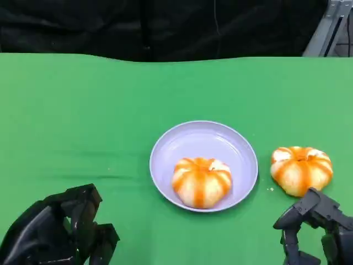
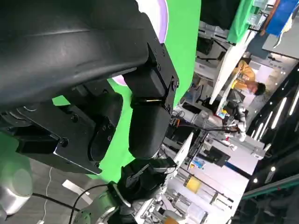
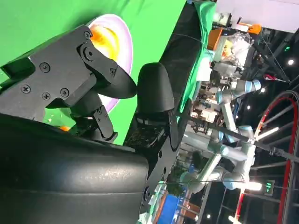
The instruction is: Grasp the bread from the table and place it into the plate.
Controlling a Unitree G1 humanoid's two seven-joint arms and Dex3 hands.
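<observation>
While both arms sit low at the near edge of the green table (image 1: 83, 110), the right robot hand (image 1: 317, 229) hovers just in front of a loose bread (image 1: 301, 169), its dark fingers (image 1: 293, 217) nearly closed and empty, the nearest fingertip close beside the bun's near edge but apart from it. That pumpkin-shaped bread, pale with orange stripes, lies on the cloth just beyond this hand and just beside the outer rim of the lilac plate (image 1: 182, 138), not touching it. Ahead of the right robot hand and toward the robot's left stands the plate, which carries a second bread (image 1: 201, 181) of the same kind in its near half. Well apart from the plate, the left robot hand (image 1: 60, 229) hangs near the table's front edge, holding nothing, its fingers loosely bent; they do not touch the cloth. From the right wrist view, the plate and its bun show beyond the black fingers (image 3: 93, 70); the left wrist view shows a person (image 2: 247, 81) seated far beyond the table.
</observation>
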